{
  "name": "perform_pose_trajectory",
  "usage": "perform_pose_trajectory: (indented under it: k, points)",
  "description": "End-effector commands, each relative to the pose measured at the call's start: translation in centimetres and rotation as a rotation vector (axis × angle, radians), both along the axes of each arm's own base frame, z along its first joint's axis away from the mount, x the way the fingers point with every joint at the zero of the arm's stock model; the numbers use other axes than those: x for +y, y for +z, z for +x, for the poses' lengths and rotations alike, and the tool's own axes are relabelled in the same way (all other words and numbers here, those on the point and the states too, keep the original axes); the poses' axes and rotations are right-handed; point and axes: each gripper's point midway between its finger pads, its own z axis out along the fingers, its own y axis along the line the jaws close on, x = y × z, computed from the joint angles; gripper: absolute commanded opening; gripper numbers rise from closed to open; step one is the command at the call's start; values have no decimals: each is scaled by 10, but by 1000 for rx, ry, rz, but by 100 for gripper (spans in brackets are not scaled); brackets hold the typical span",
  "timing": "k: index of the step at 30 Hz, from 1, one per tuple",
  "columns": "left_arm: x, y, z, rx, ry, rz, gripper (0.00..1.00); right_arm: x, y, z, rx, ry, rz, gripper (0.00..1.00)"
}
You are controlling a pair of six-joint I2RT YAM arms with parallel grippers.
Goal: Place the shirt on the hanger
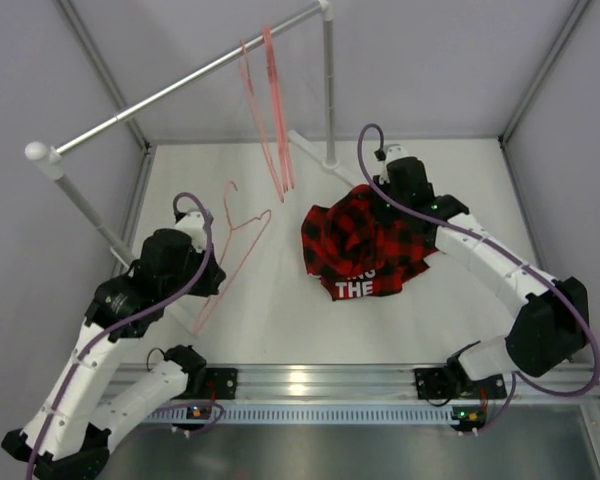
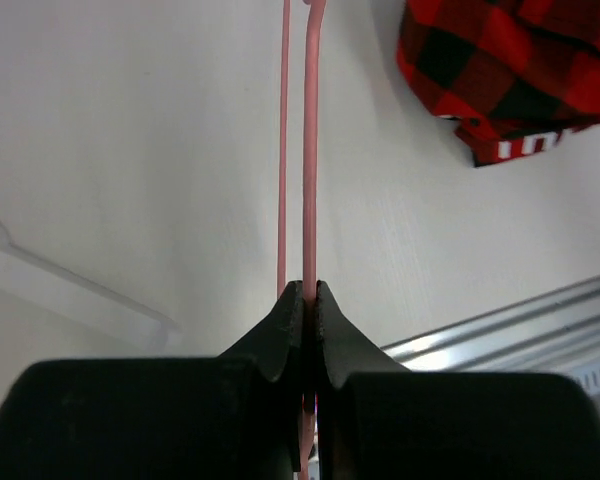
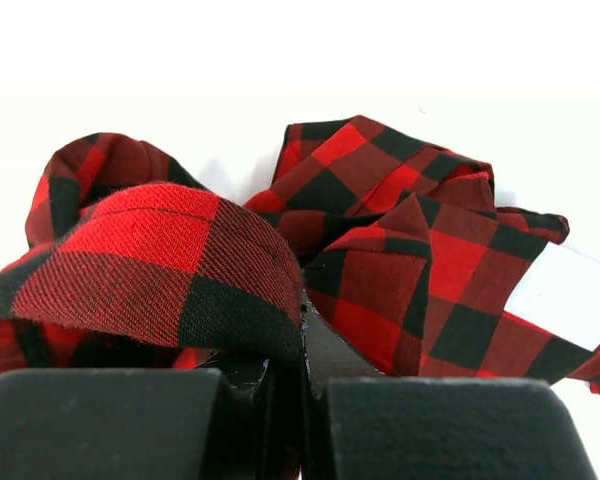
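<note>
figure: two-arm hanging task, read from left to right. at left, the left claw point(image 1: 206, 282) is pressed together on the wire of the pink hanger point(image 1: 242, 245); the left wrist view shows its fingertips point(image 2: 292, 305) pinching one of the frame's wires, with a second wire running parallel just beside it. the hanger's long axis slants from the near left toward the far right, hook at the far end; whether its frame touches the white surface point(image 1: 280, 330) cannot be told. behind, two spare hangers point(image 1: 277, 110) hang from the rail point(image 1: 180, 88). right of centre, the red-and-black plaid shirt point(image 1: 365, 245) lies bunched on the surface, its white lettering point(image 1: 355, 290) at the near edge. at right, the right claw point(image 1: 385, 207) is closed on a fold at the shirt's far side; the right wrist view shows cloth caught between the jaws.

governing relation: the shirt lies to the right of the hanger, apart from it, each arm nearest its own item. the next move probably requires carrying a hanger shoulder rightward into an opening of the shirt, none of which is identifiable in the crumple.
</note>
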Motion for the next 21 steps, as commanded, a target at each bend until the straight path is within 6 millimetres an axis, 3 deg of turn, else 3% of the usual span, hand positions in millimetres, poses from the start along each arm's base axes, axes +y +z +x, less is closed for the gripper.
perform_pose_trajectory:
  k: [1,4,8,16,21]
  points:
    - [-27,15,-30,13,-179,-147,0,3,29,29,-96,-50,58,0]
    - [-48,7,-46,72,-314,-215,0,1,28,33,-95,-62,51,0]
    - [-57,5,-54,72,-425,-222,0,-12,28,38,-111,-104,21,0]
    - [-71,59,-69,-73,-610,-287,0,-39,16,36,-97,-160,-9,0]
    - [-77,89,-74,-159,-691,-306,0,-40,18,33,-104,-152,-6,0]
